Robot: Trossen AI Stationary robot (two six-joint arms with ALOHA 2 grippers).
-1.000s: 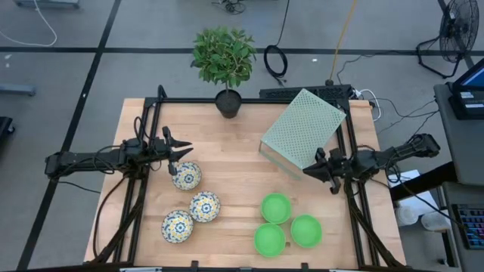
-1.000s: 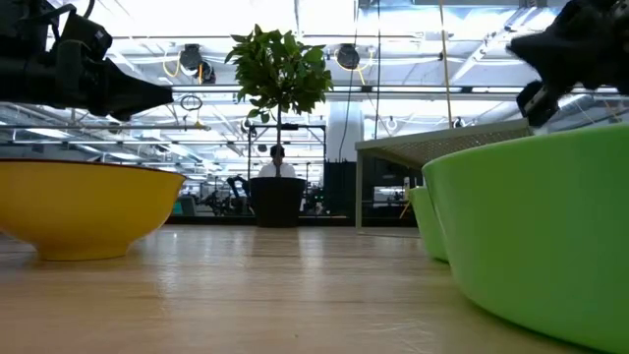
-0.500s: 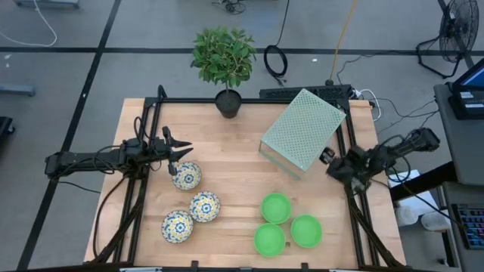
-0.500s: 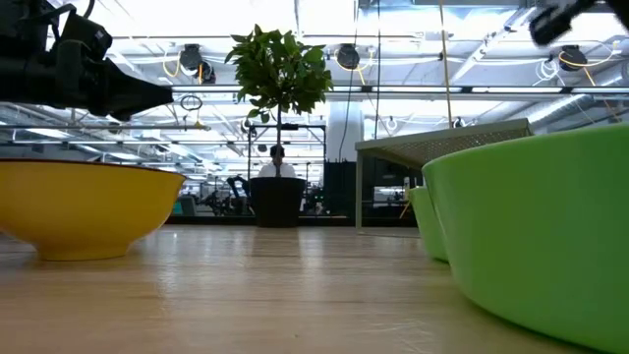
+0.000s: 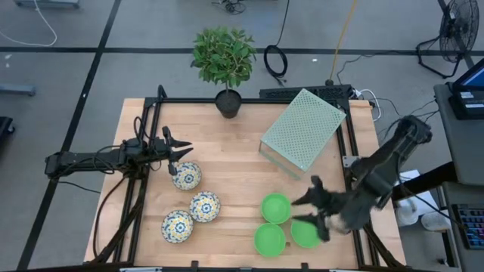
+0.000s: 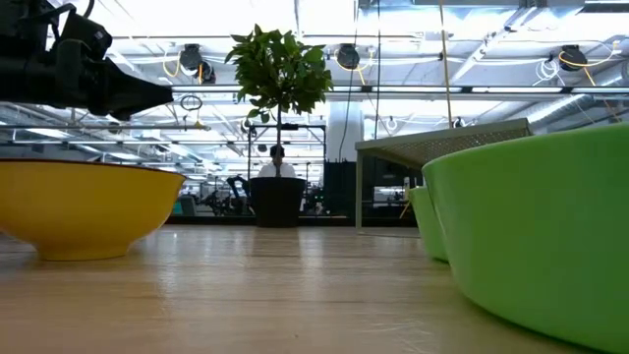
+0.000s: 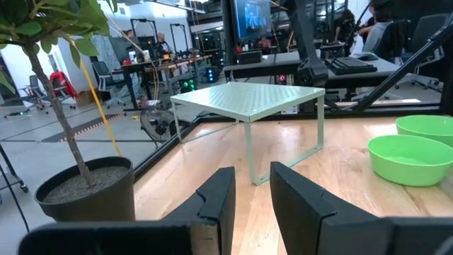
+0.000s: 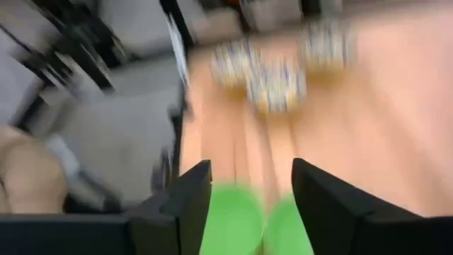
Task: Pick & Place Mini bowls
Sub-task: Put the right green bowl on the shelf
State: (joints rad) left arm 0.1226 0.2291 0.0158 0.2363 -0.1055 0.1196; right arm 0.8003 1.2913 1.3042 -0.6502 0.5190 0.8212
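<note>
Three green mini bowls (image 5: 276,206) (image 5: 269,239) (image 5: 305,231) stand on their bases close together at the table's near right. Three floral mini bowls (image 5: 186,175) (image 5: 205,205) (image 5: 178,225) stand at the near left. My right gripper (image 5: 302,212) hovers open over the green cluster, and its blurred wrist view shows two green bowls (image 8: 230,227) beyond the fingers. My left gripper (image 5: 181,149) hangs just beyond the farthest floral bowl, fingers a little apart (image 7: 253,191) with nothing between them.
A pale green perforated rack (image 5: 302,128) stands on thin legs at the far right. A potted plant (image 5: 228,102) stands at the far edge. Bare wood lies in the table's middle. A black frame (image 5: 249,100) borders the table.
My right gripper has swung from beside the rack at the table's right edge toward the near edge and leftward, and now stands over the green bowls. Its fingers have opened about halfway on the way. No bowl has moved.
</note>
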